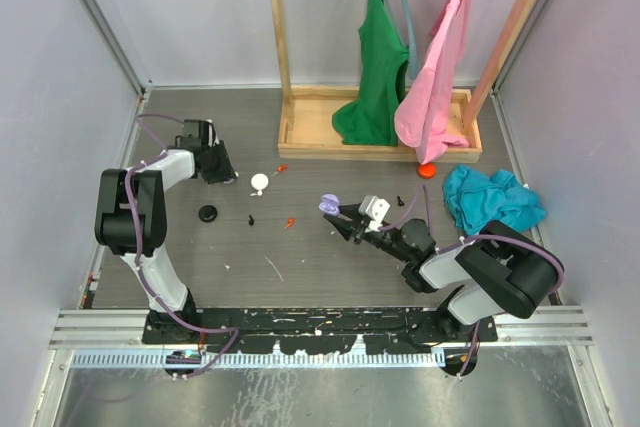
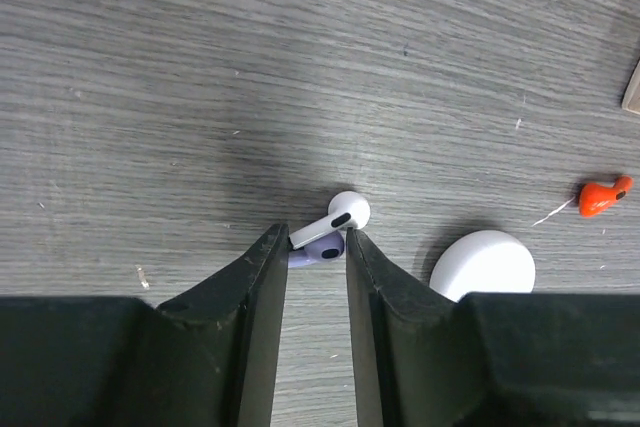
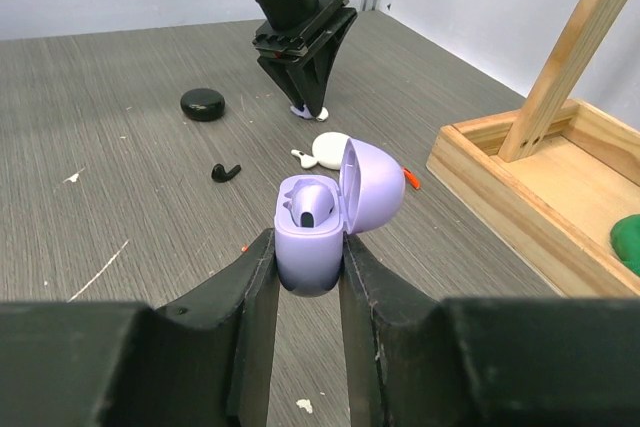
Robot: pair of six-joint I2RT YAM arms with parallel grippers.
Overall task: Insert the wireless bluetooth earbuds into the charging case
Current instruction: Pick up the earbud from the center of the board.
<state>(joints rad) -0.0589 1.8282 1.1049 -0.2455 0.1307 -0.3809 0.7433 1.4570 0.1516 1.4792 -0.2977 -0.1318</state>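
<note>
My left gripper (image 2: 316, 242) is down at the table, closing on a lilac earbud (image 2: 322, 249). A white earbud (image 2: 345, 213) lies right against the lilac one, just past the fingertips. My right gripper (image 3: 308, 257) is shut on the lilac charging case (image 3: 312, 247). It holds the case upright with the lid (image 3: 372, 187) open, and one lilac bud sits inside. A black earbud (image 3: 226, 172) and red earbuds (image 1: 282, 168) (image 1: 290, 220) lie loose on the table. Seen from above, the case (image 1: 328, 204) is to the right of the left gripper (image 1: 228, 175).
A white round case (image 2: 483, 265) sits beside the left fingers, and a black round case (image 1: 208, 213) lies nearer the left arm. At the back stands a wooden rack (image 1: 300, 137) with green and pink clothes. A teal cloth (image 1: 490, 199) and a red disc (image 1: 427, 170) are on the right.
</note>
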